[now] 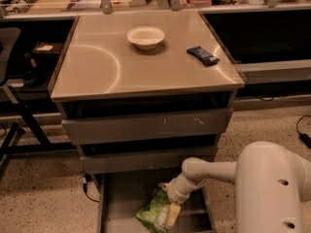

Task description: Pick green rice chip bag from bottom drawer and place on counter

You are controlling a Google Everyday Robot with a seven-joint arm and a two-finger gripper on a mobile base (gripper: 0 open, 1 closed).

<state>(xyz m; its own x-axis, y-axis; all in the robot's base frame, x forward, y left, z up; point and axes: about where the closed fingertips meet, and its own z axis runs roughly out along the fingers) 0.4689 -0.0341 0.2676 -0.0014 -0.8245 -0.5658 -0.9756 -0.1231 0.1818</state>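
Observation:
The green rice chip bag [151,211] lies in the open bottom drawer [119,203], near its middle, wrinkled and tilted. My gripper [171,208] reaches down into the drawer from the right and is at the bag's right edge, touching or overlapping it. The white arm [209,171] runs from the large white arm housing [274,188] at the lower right. The beige counter [121,72] tops the drawer cabinet above.
A white bowl [145,36] and a dark blue bar wrapper [202,55] sit on the counter. Two shallower grey drawers [146,125] stick out above the bottom one, close over my arm. A dark chair frame [14,106] stands left; a cable [87,191] hangs by the drawer's left wall.

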